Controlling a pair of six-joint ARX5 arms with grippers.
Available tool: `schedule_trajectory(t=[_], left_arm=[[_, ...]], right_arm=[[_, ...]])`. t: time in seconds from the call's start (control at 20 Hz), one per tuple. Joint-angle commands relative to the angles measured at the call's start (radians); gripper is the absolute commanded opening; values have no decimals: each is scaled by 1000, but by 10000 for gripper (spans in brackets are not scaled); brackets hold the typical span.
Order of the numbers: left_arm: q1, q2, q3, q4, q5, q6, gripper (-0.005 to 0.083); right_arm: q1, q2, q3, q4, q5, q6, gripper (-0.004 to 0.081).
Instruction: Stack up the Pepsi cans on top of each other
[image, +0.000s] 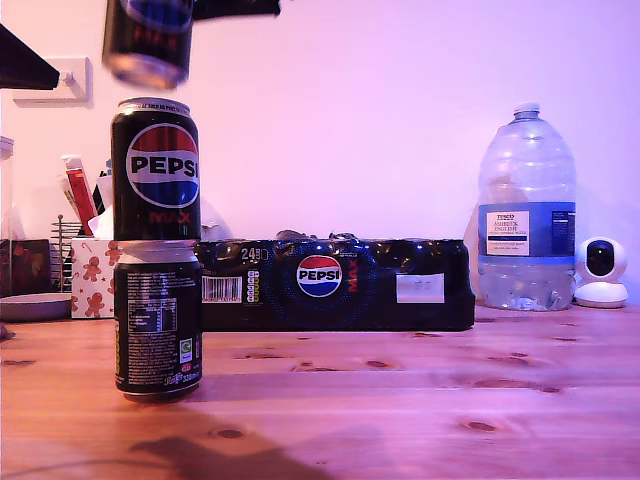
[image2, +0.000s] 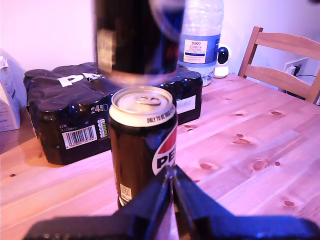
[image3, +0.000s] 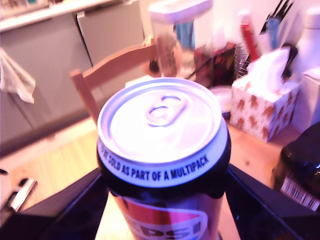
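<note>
You see two Pepsi cans stacked upright on the wooden table (image: 420, 400) at the exterior view's left: the lower can (image: 158, 320) shows white small print, the upper can (image: 155, 168) reads "PEPSI MAX". A third can (image: 148, 40) hangs blurred above them, held by my second gripper (image3: 165, 200), rim reading "SOLD AS PART OF A MULTIPACK". My first gripper (image2: 172, 200) is pinched closed, empty.

Two upright stacked Pepsi cans (image: 157, 260), third can (image: 148, 38) just above.
</note>
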Motion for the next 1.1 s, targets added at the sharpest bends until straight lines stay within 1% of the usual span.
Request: schedule_trajectory(t=[0.0,0.15,0.4,0.6,1.05], left_arm=[[-3,-1,-23,12,0,5,-13],[-3,-1,-23,11,0,5,-13],[-3,-1,-23,11,0,11,-13],[-3,-1,-23,11,0,12,-13],[-3,-1,-23,11,0,12,-13]], right_arm=[[7,-12,50,29,-1,-11,403],[7,-8,50,-19,24,-29,403],[5,-7,50,-47,28,-33,403],[6,0,50,-39,29,-53,403],[6,0,50,-37,30,-48,403]])
